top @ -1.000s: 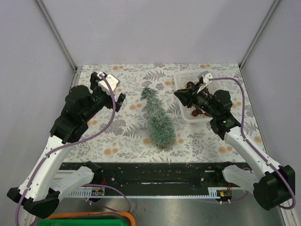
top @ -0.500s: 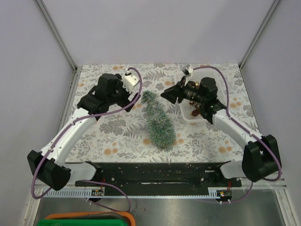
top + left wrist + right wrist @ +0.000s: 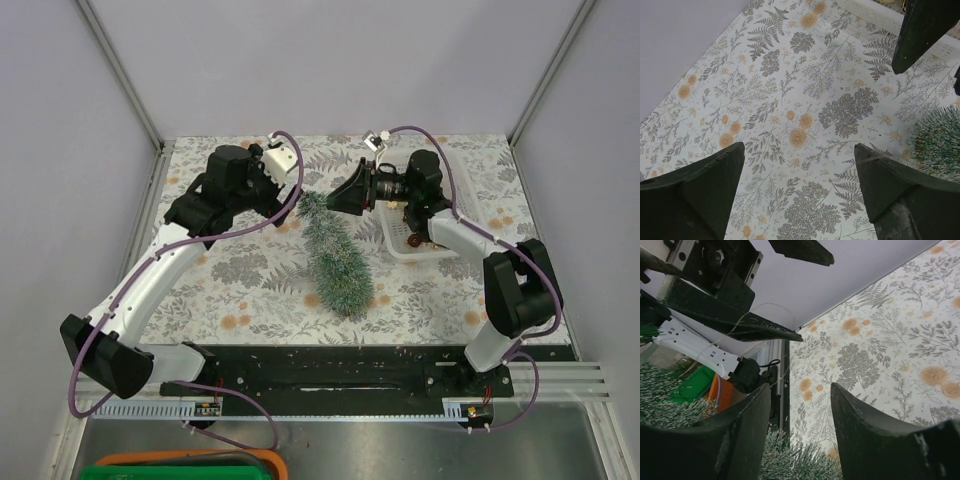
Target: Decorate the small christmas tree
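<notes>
**Item 1. Left hand** (image 3: 285, 207). The fingers are spread wide with nothing between them. In its own wrist view (image 3: 799, 147) only floral cloth shows in the gap between the fingers (image 3: 700, 190). It faces the right hand, and the two hands are near each other but apart.

**Item 2. Right hand** (image 3: 340, 197). The fingers are partly apart and hold nothing, as its own wrist view (image 3: 799, 386) shows. The left hand (image 3: 815, 300) appears ahead of it and above. One of the right hand's fingers (image 3: 920, 30) shows in the upper corner of the left wrist view.

**Item 3. Small christmas tree** (image 3: 337, 258). It has frosted green bristles and stands upright on the desk.
- The tip lies between the two hands, just beneath the right hand.
- The wide end lies well apart from both hands, down on the desk.
- Bristles (image 3: 790, 462) crowd the foot of the right hand's fingers; whether they touch cannot be told.
- Bristles (image 3: 940, 145) also lie just beside the left hand's right-side finger.

**Item 4. White basket** (image 3: 398, 250). It sits behind the right hand, under that arm's wrist, and its rim (image 3: 875, 15) shows beyond the left hand. It holds brown ornaments (image 3: 413, 238), partly hidden by the arm.

**Item 5. Desk** (image 3: 230, 270). It is covered in a fern-and-flower cloth and lies under both hands.
</notes>
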Controlling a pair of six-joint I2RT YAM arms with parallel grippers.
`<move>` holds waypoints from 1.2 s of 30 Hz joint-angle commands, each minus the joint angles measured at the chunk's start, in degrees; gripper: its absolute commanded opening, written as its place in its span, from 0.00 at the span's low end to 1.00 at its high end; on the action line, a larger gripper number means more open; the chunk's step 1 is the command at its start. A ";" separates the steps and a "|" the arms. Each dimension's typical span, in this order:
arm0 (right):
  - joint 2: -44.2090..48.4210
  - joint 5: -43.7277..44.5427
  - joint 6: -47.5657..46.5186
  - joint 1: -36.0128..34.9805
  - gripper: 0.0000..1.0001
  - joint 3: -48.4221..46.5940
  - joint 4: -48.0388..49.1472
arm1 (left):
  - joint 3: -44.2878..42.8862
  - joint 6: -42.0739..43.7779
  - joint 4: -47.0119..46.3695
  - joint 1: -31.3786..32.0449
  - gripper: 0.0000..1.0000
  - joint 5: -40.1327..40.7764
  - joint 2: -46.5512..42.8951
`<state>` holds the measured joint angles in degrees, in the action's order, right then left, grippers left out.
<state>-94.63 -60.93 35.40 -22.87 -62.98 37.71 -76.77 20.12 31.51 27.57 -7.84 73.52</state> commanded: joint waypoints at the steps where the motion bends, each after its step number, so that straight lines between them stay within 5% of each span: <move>1: -1.34 -7.27 5.30 -0.85 0.60 -4.43 5.97 | -1.36 -0.08 -4.08 -0.24 0.95 -1.30 -0.22; 18: -6.27 -9.30 -3.39 -7.89 0.61 -10.05 -9.40 | -2.68 -0.70 -6.63 -0.15 0.92 -2.71 0.40; 36: -7.15 -7.98 -12.37 -9.29 0.47 -13.22 -24.27 | -3.82 -0.52 -6.90 -0.06 0.91 -3.76 0.31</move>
<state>-101.56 -68.86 25.10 -31.55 -73.60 15.44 -77.67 19.88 27.97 27.57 -10.35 74.22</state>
